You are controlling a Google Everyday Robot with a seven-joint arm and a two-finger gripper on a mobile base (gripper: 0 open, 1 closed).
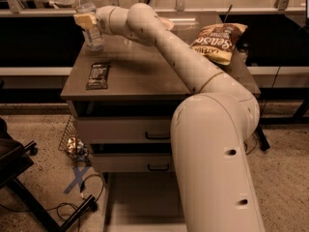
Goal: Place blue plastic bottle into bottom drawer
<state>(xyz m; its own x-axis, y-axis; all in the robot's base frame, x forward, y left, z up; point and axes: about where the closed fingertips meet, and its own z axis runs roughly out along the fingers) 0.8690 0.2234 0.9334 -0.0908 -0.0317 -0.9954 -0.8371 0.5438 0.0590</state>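
Note:
The blue plastic bottle (pixel 92 35), clear with a white cap, stands at the far left corner of the grey cabinet top (pixel 140 74). My gripper (pixel 85 20) reaches across the top from the right. Its yellowish fingers (pixel 82 19) are closed round the bottle's upper body. The bottle's base is just lifting off the top. The bottom drawer (pixel 137 199) is pulled out at the cabinet's foot and shows a pale flat floor. My arm's white body hides its right part.
A dark snack bar (pixel 98 75) lies on the left of the top and a chip bag (pixel 219 41) at the back right. Two shut upper drawers have black handles (pixel 158 136). A wire basket (pixel 72 144), cables and a black stand (pixel 29 187) are on the floor at left.

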